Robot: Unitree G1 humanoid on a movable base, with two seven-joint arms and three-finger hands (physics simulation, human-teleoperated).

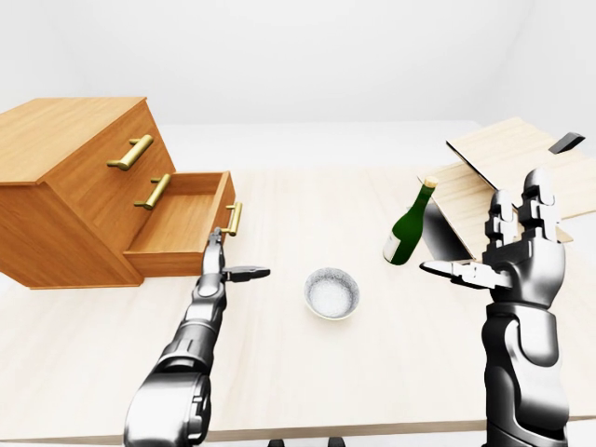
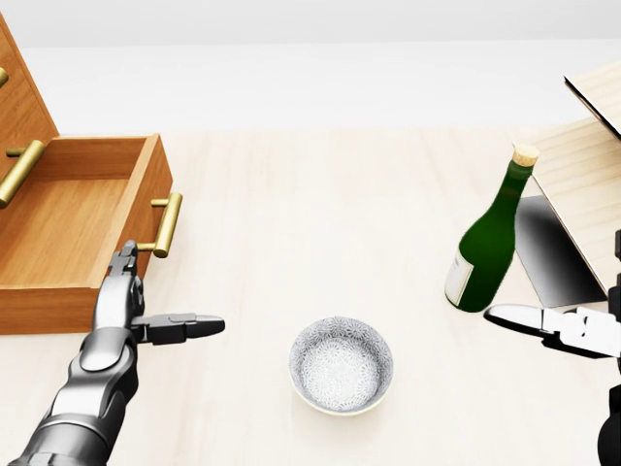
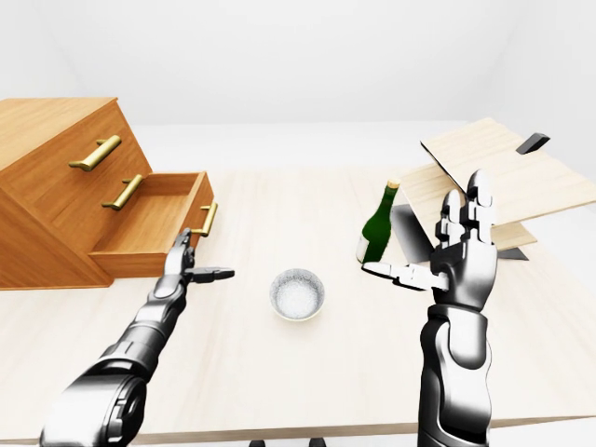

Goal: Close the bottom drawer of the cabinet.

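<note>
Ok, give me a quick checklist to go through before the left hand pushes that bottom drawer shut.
1. Bottom drawer state: pulled out of the cabinet, so not yet closed. Not ok.
2. Left hand position: fingertips just below the brass handle; whether they touch the drawer front, cannot tell.
3. Left hand open and free: fingers spread, holding nothing. Ok.
4. Drawer contents: nothing visible sticking out that would jam it. Ok.
5. Right hand: raised and open, apart from the green bottle. Ok.
6. Bowl: to the right of the left arm, off the push line. Ok.
</note>
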